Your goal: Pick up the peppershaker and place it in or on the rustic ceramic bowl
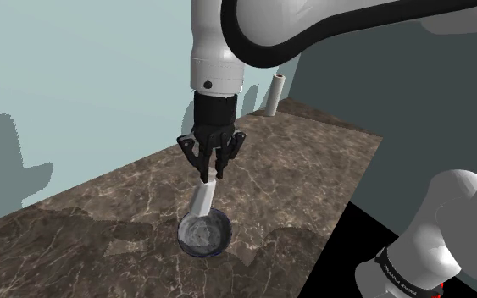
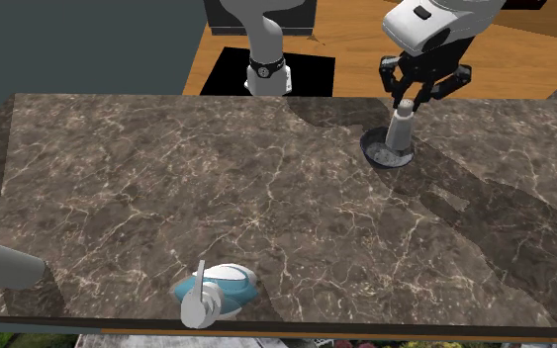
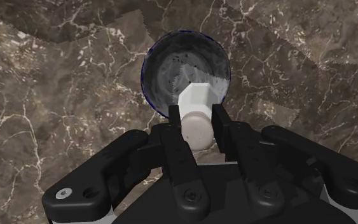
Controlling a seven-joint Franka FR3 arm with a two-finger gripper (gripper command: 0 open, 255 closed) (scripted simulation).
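over the dark bowl the gripper pinches the pale peppershaker by its top, so i'd lower it straight, then let go gently.

arm: glossy white shells, rounded links, black seam bands at the joints. Right above the gripper the last link is a white cylinder with one small dark dot, then a black collar. Gripper is all black: linkage-style knuckles on each side and two flat, square-tipped fingers. Behind the fingers sits a broad black palm with round screw heads, plus one on each outer knuckle. Far from the tool, the base link has a black ring with white lettering and red marks.
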